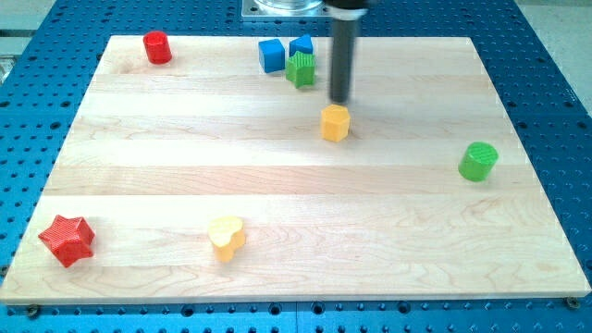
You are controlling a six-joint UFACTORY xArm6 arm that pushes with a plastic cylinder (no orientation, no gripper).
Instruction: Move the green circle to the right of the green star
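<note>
Here, upright rod, my tip (340, 100) just above yellow hexagon (335, 122), no fingers.

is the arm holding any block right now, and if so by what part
Nothing is held. The arm ends in a plain dark rod; my tip sits just above the yellow hexagonal block in the view, to the right of the green star block.
</note>
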